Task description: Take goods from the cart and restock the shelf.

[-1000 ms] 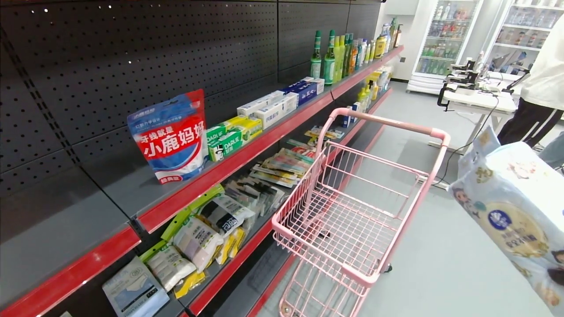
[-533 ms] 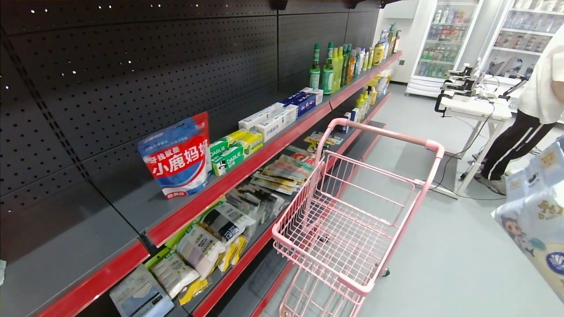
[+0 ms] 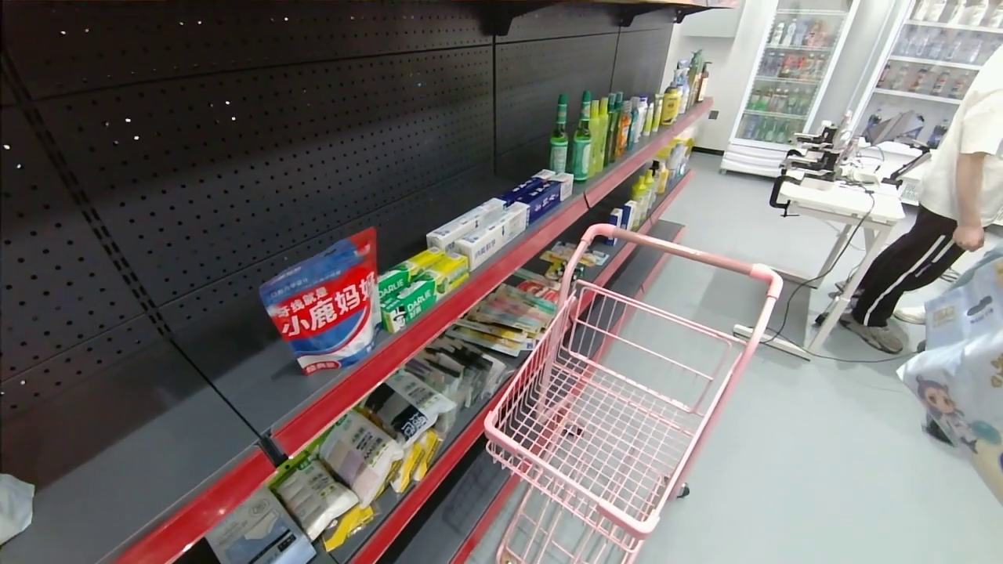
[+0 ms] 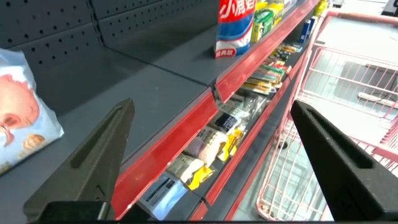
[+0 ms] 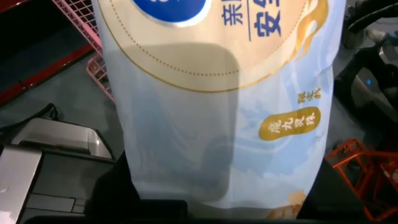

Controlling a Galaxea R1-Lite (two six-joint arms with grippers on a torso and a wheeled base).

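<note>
The pink wire cart stands beside the shelf with its basket empty. My right gripper is shut on a pale blue and white soft package, which hangs at the far right, off to the side of the cart. My left gripper is open with nothing between its fingers, hovering over the grey shelf board near its red front edge. A white and pink package lies on that board close by, seen too at the shelf's near end. A blue and red bag stands upright farther along.
Toothpaste boxes and bottles line the upper shelf. Flat packets fill the lower shelf. A person stands by a white table at the back right. Open grey floor lies right of the cart.
The head camera has shifted, sliding the shelf and cart in the picture. The package in my right gripper has gone from the near right foreground out towards the right edge.
</note>
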